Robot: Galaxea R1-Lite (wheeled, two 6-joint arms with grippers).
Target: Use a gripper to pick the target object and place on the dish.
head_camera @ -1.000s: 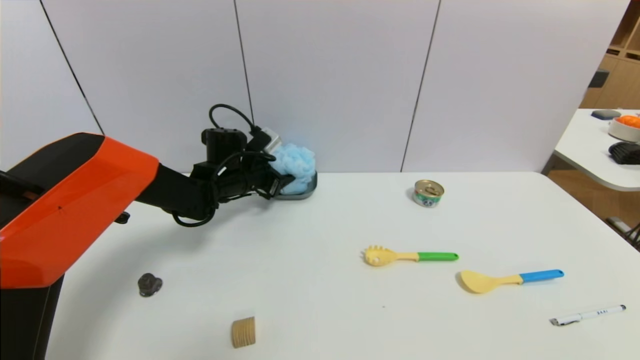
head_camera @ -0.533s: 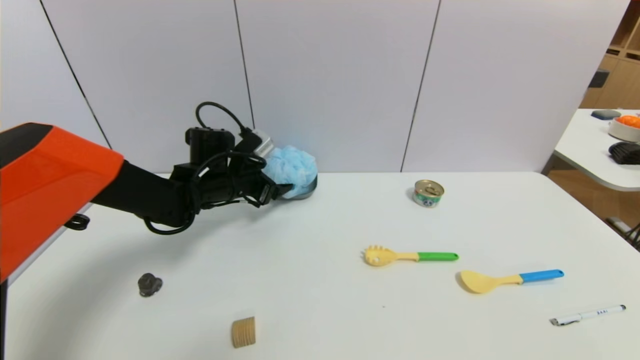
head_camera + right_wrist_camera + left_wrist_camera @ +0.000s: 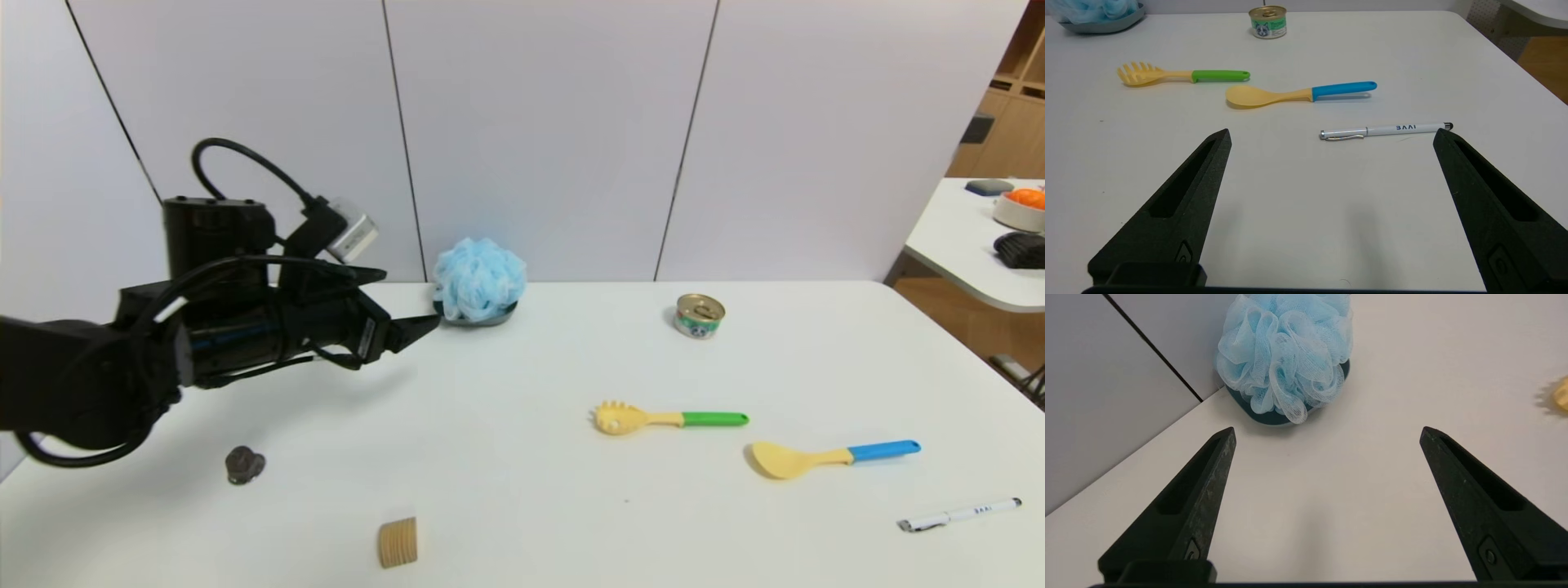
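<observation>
On the dish (image 3: 495, 316) at the table's (image 3: 522, 490) far edge sits the bath pouf (image 3: 478, 278). Left gripper (image 3: 420, 327) hovers near it, jaws spread, empty. Right gripper (image 3: 1331, 134) likewise spread above the table.

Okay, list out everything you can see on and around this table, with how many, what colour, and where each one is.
Bath pouf: one, light blue, resting on the dish at the table's far edge.
Dish: one, dark grey-green, under the pouf.
Can: one, gold top, far side, right of the dish.
Pasta fork: one, yellow, green handle, mid-table.
Spoon: one, yellow, blue handle, right of the fork.
Pen: one, white, near right.
Wooden block: one, tan, near edge.
Small dark object: one, near left.
Table: one, white.
Left end effector: black, open, left of the dish, apart from the pouf.
Right end effector: black, open, above the table by the pen.
</observation>
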